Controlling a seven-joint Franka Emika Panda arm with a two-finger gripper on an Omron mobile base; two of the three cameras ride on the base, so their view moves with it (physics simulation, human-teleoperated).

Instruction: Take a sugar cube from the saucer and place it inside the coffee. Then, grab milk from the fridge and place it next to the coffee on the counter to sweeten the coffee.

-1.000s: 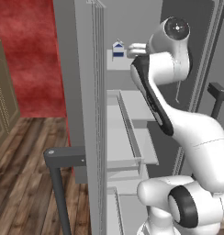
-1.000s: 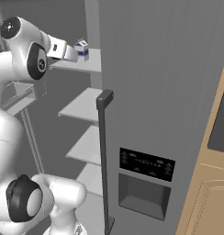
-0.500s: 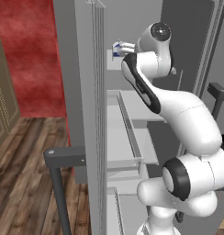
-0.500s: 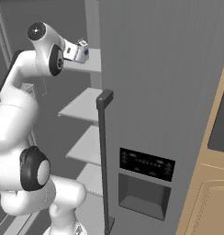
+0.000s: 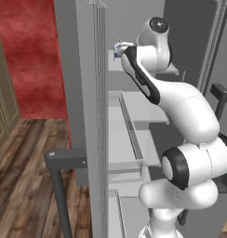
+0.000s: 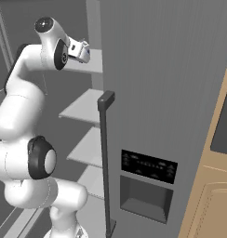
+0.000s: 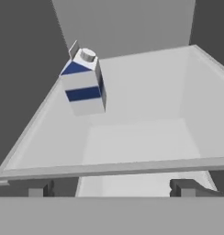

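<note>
The milk (image 7: 84, 82) is a small white carton with dark blue bands. It stands upright at the far left of the fridge's (image 6: 162, 93) pale upper shelf (image 7: 146, 137). My gripper (image 7: 114, 188) is open, with its two dark fingertips (image 7: 40, 188) spread wide at the shelf's front edge. It is short of the carton and a little to its right, holding nothing. In the left base view the milk (image 5: 117, 50) peeks out beside my wrist at the top shelf. The saucer, coffee and counter are out of view.
The open fridge door (image 5: 87, 116) stands edge-on to my left, its dark bar handle (image 5: 59, 186) low down. The closed door with its long handle (image 6: 105, 153) and dispenser panel (image 6: 148, 186) is on my right. Lower shelves (image 6: 85, 107) sit under the arm.
The arm has stretched up and into the fridge. The hand has moved to the top shelf and closer to the milk. The gripper stays open.
</note>
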